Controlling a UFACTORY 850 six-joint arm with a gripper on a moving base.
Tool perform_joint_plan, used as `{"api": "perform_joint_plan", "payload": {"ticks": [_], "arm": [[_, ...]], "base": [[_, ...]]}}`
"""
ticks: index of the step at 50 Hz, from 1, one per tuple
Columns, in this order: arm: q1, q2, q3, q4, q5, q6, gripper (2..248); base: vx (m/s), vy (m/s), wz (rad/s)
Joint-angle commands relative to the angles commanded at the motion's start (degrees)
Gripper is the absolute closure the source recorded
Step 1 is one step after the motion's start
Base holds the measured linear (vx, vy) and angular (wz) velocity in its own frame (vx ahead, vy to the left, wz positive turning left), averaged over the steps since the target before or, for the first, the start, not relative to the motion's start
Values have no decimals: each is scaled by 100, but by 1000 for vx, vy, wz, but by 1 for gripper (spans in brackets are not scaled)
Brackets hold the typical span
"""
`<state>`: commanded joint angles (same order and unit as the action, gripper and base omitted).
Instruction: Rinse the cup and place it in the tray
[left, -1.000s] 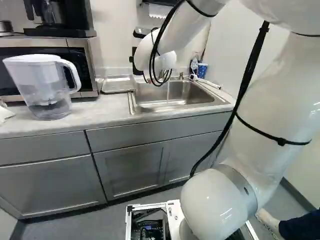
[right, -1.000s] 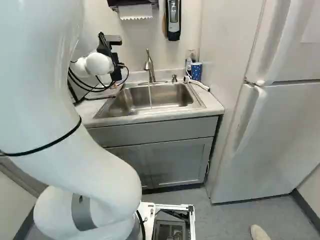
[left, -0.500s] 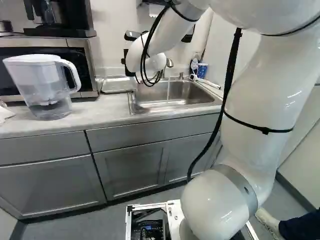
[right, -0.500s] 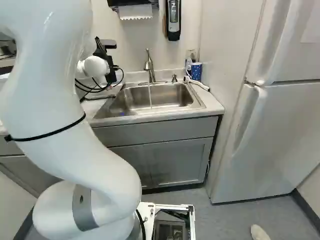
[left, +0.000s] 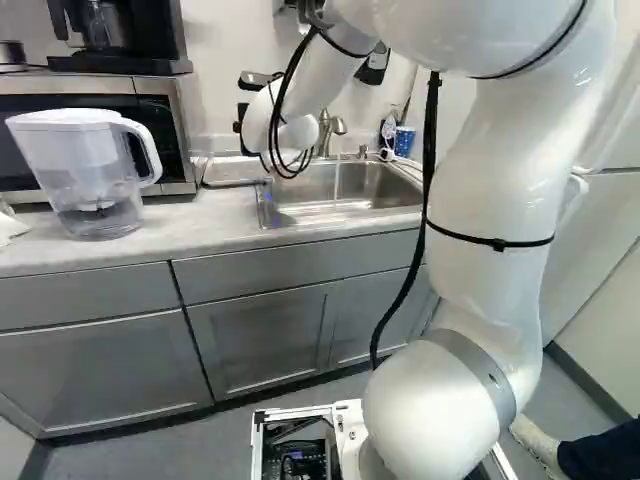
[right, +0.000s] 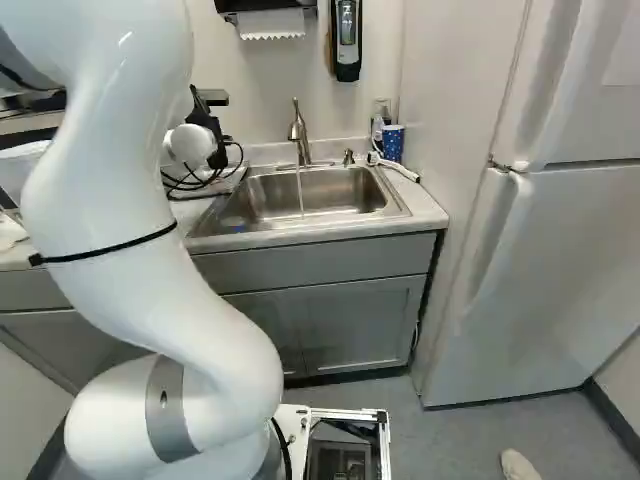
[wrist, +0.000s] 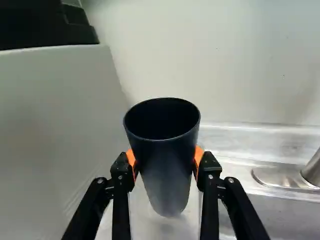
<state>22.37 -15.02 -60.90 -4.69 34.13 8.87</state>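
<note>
Your white arm is rising from its rounded lowest joint at the foot of the left base view, a black strap circling its upright stretch. Overhead it is bending over and sending its forearm ahead and down, black cables looping beside the wrist. Your black gripper is holding its load, its two fingers standing apart and their orange pads pressing inward from opposite sides.
</note>
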Motion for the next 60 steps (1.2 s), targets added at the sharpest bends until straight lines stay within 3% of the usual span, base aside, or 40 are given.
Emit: {"api": "perform_joint_plan", "payload": {"ticks": [45,60], "arm": [[67,-976,-591,0,329,0,125],[68,-1130,-590,0,519,0,125]], "base": [[0,0,0],[0,0,0]]}}
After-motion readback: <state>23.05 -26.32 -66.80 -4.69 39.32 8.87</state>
